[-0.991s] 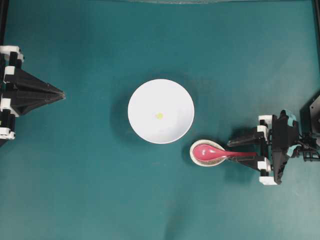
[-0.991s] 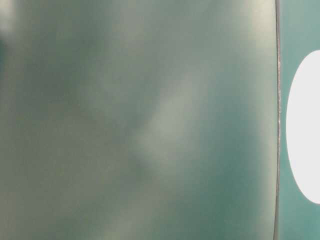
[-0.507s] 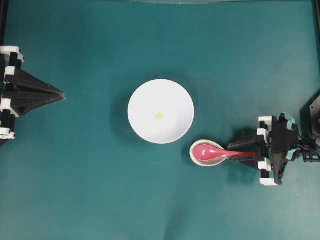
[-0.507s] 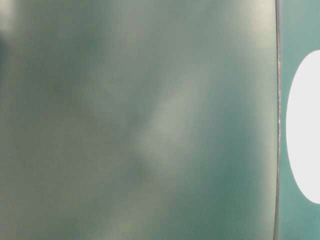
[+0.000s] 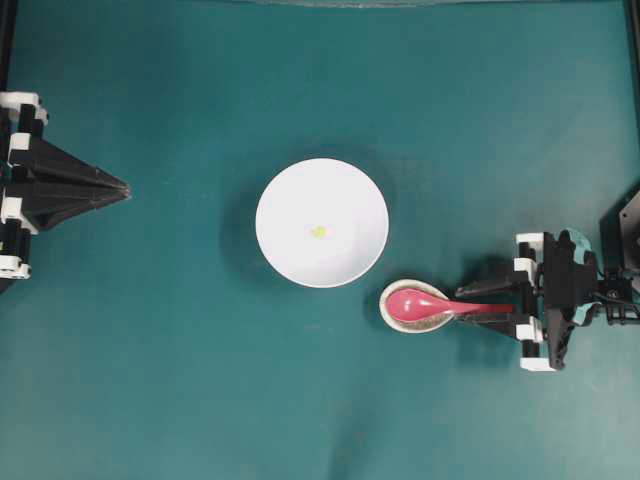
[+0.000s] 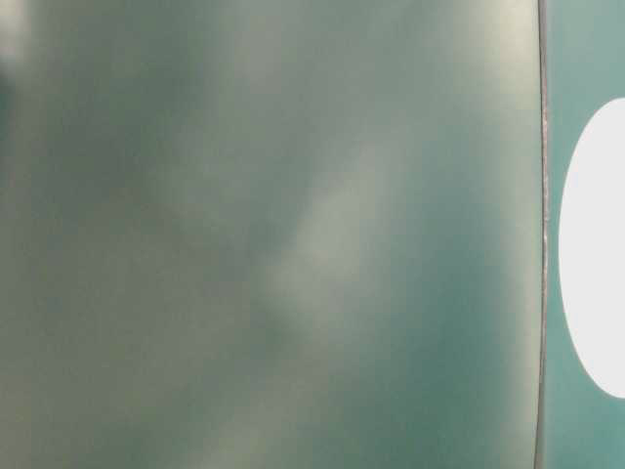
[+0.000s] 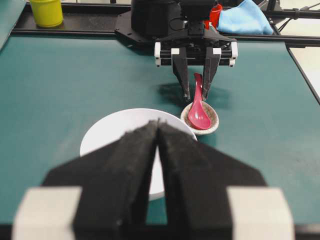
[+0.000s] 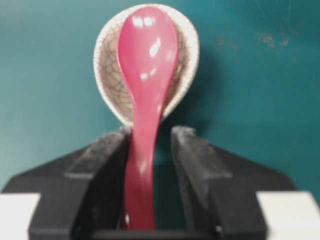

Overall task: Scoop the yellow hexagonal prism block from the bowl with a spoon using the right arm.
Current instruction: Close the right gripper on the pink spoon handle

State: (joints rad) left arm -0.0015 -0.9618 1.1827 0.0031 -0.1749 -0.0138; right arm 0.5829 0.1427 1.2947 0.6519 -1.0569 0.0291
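Right tool (image 8: pixel 152 150) straddles my spoon's (image 8: pixel 148 80) handle, jaws still apart, one pad touching. Its scoop lies in the speckled rest (image 5: pixel 391 318); the yellow block (image 5: pixel 318 232) sits in the bowl (image 5: pixel 285 200). Left tool (image 7: pixel 159 131) is pinched together.

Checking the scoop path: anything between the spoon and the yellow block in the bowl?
Nothing visible. The spoon lies in its speckled rest just beside the bowl, handle between the right gripper jaws. The yellow block sits alone mid-bowl; only the rim to clear.
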